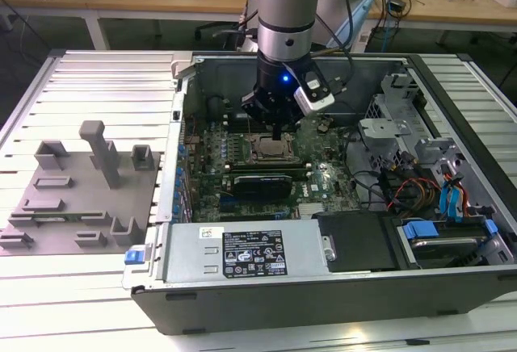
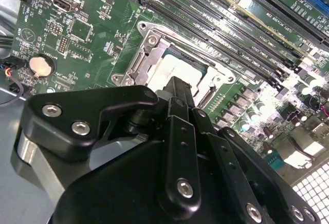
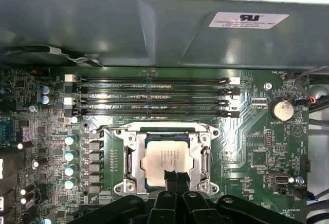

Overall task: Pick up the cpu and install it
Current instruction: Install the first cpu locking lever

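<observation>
The cpu [image 3: 165, 154], a flat square chip with a silvery top, lies flat inside the metal socket frame [image 3: 128, 158] on the green motherboard [image 1: 323, 178]. In the exterior view the cpu [image 1: 269, 149] sits right under the arm's tool. My gripper [image 3: 175, 176] hangs just above it, its black fingers pressed together into one narrow tip that overlaps the chip's near edge. In the second wrist view the gripper [image 2: 178, 86] hides part of the cpu [image 2: 172, 69]. Nothing sits between the fingers. I cannot tell whether the tip touches the chip.
The open computer case [image 1: 182, 110] surrounds the board. Memory slots [image 3: 154, 95] run beside the socket. A power supply [image 1: 242, 251] lies along the near wall, with drive bays and cables [image 1: 420, 194] at the exterior view's right. A grey fixture plate [image 1: 77, 203] lies at its left.
</observation>
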Robot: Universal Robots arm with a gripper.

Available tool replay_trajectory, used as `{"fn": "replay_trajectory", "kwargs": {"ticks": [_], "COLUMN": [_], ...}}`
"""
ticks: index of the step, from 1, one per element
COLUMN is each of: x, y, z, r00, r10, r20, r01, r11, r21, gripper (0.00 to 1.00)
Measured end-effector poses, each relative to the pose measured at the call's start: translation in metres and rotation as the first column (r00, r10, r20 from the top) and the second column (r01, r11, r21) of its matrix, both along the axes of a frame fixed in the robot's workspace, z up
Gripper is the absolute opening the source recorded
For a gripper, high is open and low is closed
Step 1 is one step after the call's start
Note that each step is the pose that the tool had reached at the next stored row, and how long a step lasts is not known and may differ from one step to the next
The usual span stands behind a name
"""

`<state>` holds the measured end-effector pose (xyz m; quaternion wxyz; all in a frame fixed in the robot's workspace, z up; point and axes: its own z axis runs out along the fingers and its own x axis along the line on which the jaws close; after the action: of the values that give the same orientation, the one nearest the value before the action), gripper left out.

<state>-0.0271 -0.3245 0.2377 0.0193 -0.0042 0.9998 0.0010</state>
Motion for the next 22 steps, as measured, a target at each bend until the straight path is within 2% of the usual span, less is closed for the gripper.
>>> {"fn": "replay_trajectory", "kwargs": {"ticks": [18, 22], "x": [0.0, -0.0031], "y": [0.0, 0.0], "z": [0.002, 0.002], "r00": [1.0, 1.0], "r10": [0.0, 0.0], "r20": [0.0, 0.0], "r01": [0.0, 0.0], "r11": [1.0, 1.0], "r21": [-0.0001, -0.0001], "gripper": [0.11, 0.11]}}
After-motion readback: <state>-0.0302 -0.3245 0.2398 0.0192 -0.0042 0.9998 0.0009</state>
